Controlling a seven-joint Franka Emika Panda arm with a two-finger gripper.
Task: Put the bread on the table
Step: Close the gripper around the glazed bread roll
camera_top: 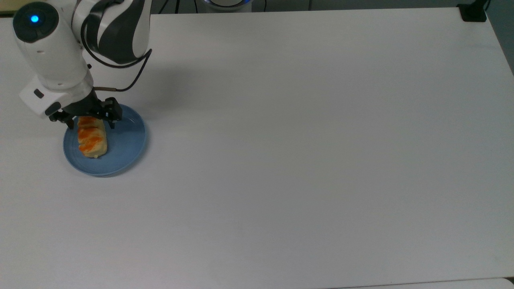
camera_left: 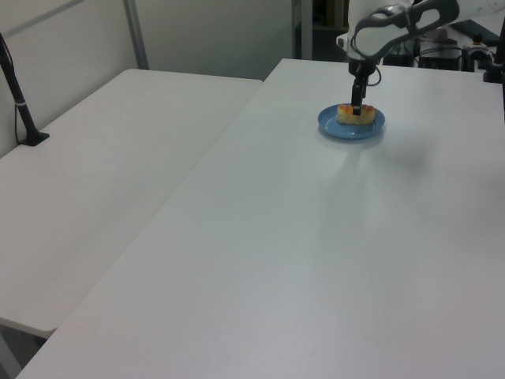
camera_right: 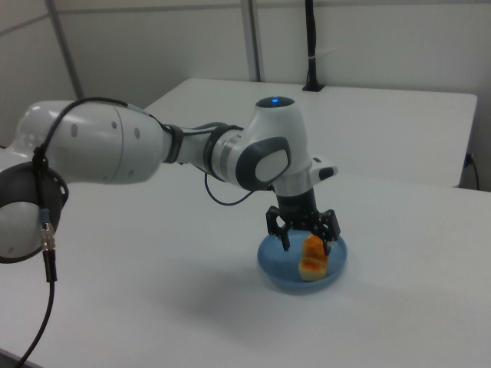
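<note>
- Bread (camera_top: 92,138): oblong, pale-tan bun with orange glazed patches, lying on a round, smooth blue plate (camera_top: 124,154) on the matte white table (camera_top: 301,140).
- My gripper (camera_top: 91,125): fingers spread, straddling the bun's far end without clasping it.

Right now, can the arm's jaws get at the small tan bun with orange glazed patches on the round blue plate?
Probably yes. The gripper hangs open directly over one end of the tan bun with orange glazed patches, jaws straddling it. Nothing else stands on the round blue plate or the bare white tabletop around it to block a descent.
</note>
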